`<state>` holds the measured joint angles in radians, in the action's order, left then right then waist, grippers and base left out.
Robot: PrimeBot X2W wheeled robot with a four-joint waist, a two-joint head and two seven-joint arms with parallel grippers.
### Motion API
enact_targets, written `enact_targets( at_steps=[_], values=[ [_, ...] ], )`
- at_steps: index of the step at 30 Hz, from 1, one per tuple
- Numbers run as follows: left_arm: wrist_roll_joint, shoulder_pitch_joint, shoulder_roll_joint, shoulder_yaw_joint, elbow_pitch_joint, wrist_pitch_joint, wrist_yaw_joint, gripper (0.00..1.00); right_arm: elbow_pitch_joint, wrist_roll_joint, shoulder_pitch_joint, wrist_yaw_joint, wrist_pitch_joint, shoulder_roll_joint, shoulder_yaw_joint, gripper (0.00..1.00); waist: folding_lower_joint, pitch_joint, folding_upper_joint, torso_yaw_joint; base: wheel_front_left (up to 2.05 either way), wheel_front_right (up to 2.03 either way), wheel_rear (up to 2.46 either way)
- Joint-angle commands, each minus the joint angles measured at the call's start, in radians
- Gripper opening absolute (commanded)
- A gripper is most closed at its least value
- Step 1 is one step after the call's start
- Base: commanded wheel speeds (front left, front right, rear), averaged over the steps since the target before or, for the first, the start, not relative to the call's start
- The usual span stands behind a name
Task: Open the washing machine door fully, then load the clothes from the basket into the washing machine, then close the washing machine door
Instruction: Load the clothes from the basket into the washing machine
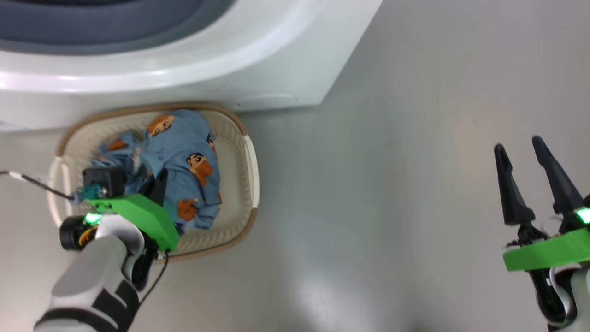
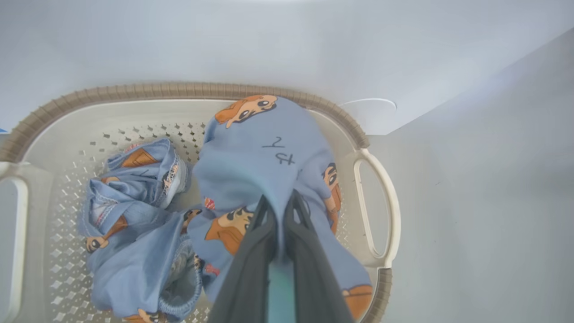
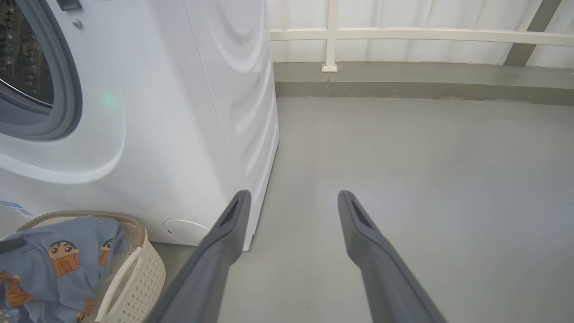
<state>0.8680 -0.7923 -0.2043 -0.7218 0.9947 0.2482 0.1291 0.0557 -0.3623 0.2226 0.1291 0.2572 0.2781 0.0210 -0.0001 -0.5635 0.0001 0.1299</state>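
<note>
Just beginning the loading before the exposed drum (image 3: 22,54), pinching one cartoon-print garment (image 2: 264,152) in the basket (image 2: 134,92) with the clamped left end effector (image 2: 280,199), holding the right end effector (image 3: 292,194) spread, empty.

Bright, soft, even light; the wrist views bend at their edges.
Pale glare streaks the washing machine (image 1: 69,83) front and sheens the floor (image 1: 318,286); shadows are faint; the left hand (image 2: 279,197) blurs close to the lens.

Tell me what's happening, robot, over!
Left gripper shut on clothes in basket. Right gripper open, over floor. Washing machine right behind basket.
</note>
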Motion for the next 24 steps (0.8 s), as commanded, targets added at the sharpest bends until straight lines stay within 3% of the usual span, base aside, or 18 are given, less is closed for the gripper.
enact_targets(
  at_steps=[1,13,24],
  values=[
    [-0.047,0.046,-0.024,0.069,-0.040,0.013,0.002,0.00,-0.012,0.002,-0.048,0.002,0.005,0.020,-0.005,1.00,0.0001,0.124,-0.0001,-0.045,0.00,0.00,0.00],
    [-0.355,0.297,0.023,0.363,-0.291,0.013,0.002,0.00,0.012,0.011,-0.186,0.002,0.005,0.023,0.008,1.00,0.0001,0.318,-0.0001,-0.094,0.00,0.00,0.00],
    [-0.518,0.455,0.043,0.508,-0.513,0.013,0.002,0.00,0.018,0.013,-0.264,0.002,0.005,0.016,0.039,1.00,0.0001,0.418,-0.0001,-0.118,0.00,0.00,0.00]
  ],
)
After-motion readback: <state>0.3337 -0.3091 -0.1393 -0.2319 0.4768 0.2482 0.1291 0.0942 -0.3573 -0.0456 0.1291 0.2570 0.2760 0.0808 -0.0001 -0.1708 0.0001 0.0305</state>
